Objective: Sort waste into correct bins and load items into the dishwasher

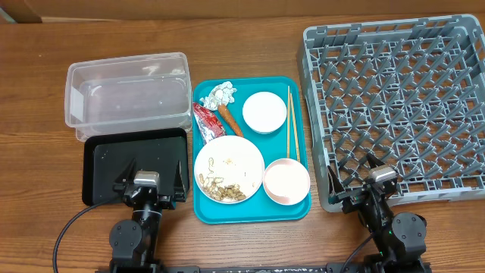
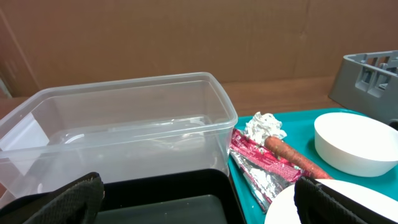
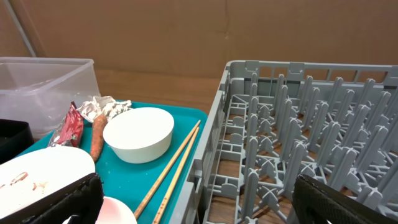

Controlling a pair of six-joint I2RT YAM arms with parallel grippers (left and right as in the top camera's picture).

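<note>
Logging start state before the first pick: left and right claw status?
Left claw: open, holding nothing.
Right claw: open, holding nothing.

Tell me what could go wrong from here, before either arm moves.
1. The beige scraps lie loose on the white plate. Tilting it toward the dish rack before emptying it could spill them.
2. The chopsticks lie flat on the teal tray, close beside the white bowl. A pinch may slip or nudge the bowl.
3. The red packet, carrot piece and wrapper are bunched together, so grabbing one may drag another.
</note>
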